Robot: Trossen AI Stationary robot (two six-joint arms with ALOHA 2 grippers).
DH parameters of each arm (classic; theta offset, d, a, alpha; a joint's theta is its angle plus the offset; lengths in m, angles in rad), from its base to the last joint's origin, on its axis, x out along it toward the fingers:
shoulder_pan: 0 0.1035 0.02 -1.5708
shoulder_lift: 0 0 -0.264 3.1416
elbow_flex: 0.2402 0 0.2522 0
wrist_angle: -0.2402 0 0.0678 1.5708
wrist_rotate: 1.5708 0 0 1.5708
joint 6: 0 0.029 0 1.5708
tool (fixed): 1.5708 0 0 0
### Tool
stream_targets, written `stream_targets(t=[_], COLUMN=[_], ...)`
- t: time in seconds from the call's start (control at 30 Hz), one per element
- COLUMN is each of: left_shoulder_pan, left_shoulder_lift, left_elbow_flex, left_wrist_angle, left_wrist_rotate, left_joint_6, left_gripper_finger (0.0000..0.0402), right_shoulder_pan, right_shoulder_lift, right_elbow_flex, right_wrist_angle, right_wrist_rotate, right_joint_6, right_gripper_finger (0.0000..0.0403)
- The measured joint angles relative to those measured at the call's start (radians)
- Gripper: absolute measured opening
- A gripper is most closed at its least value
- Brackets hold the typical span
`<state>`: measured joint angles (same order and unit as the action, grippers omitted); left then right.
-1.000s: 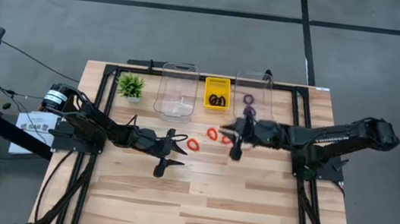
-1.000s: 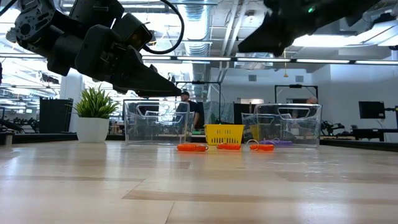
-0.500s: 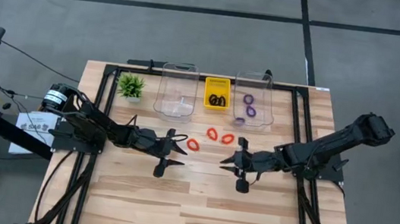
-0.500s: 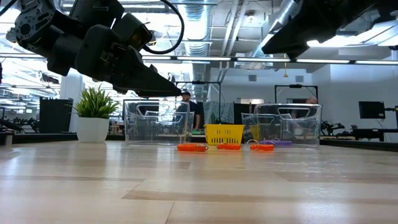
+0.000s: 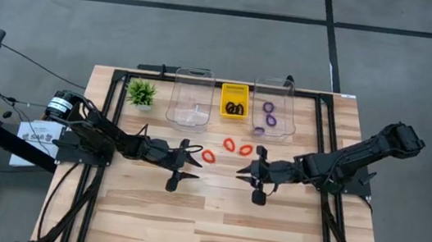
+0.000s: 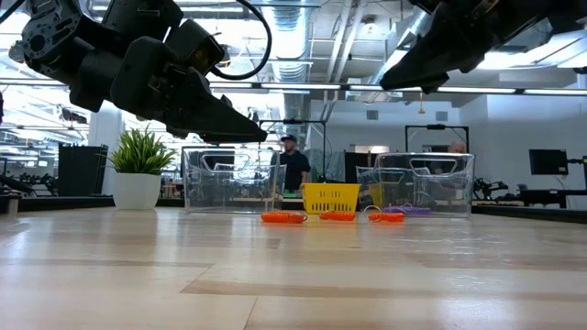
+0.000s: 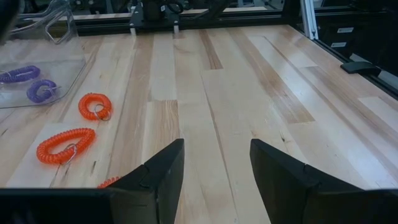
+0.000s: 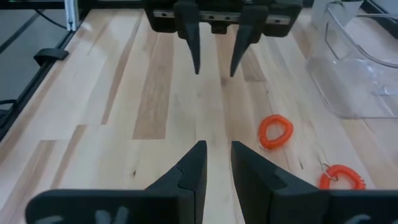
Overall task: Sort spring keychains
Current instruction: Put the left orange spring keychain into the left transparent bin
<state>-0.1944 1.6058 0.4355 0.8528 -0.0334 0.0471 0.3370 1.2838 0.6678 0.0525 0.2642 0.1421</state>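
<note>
Three red spring keychains (image 5: 208, 156) (image 5: 229, 145) (image 5: 245, 150) lie flat on the wood table between my two grippers. Purple ones (image 5: 269, 114) lie in the right clear bin (image 5: 288, 113). Black ones (image 5: 234, 107) lie in the small yellow bin (image 5: 236, 89). My left gripper (image 5: 194, 162) hovers open just left of the red keychains, with nothing between its fingers (image 7: 168, 165). My right gripper (image 5: 241, 171) hovers above the table on their near right side. It points at the left gripper, its fingers (image 8: 193, 162) a narrow gap apart and empty.
An empty-looking clear bin (image 5: 190, 97) stands left of the yellow one, and a small green plant (image 5: 141, 92) sits at the far left. A black frame (image 5: 114, 108) runs along the table's sides. Bare wood (image 5: 212, 220) fills the near half. A person (image 6: 293, 170) stands in the room behind.
My right gripper has swung away from the right clear bin toward the table's near edge and come down a little. It now points at the left gripper across the red keychains. The keychains have stayed where they were.
</note>
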Motion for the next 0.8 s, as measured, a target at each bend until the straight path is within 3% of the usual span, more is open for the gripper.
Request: stream_targets(t=[0.63, 0.8], left_shoulder_pan=[0.0, 0.007], left_shoulder_lift=[0.0, 0.03], left_elbow_flex=[-0.001, 0.0], left_wrist_angle=[-0.007, -0.02], left_wrist_rotate=[0.0, -0.057], left_joint_6=[-0.03, -0.075], left_gripper_finger=[0.0182, 0.0182], right_shoulder_pan=[0.003, 0.003], right_shoulder_lift=[0.0, -0.001], right_elbow_flex=[0.0, 0.0], right_wrist_angle=[0.0, 0.0], right_wrist_rotate=[-0.001, -0.001], right_joint_6=[-0.001, -0.001], right_gripper_finger=[0.0066, 0.0066])
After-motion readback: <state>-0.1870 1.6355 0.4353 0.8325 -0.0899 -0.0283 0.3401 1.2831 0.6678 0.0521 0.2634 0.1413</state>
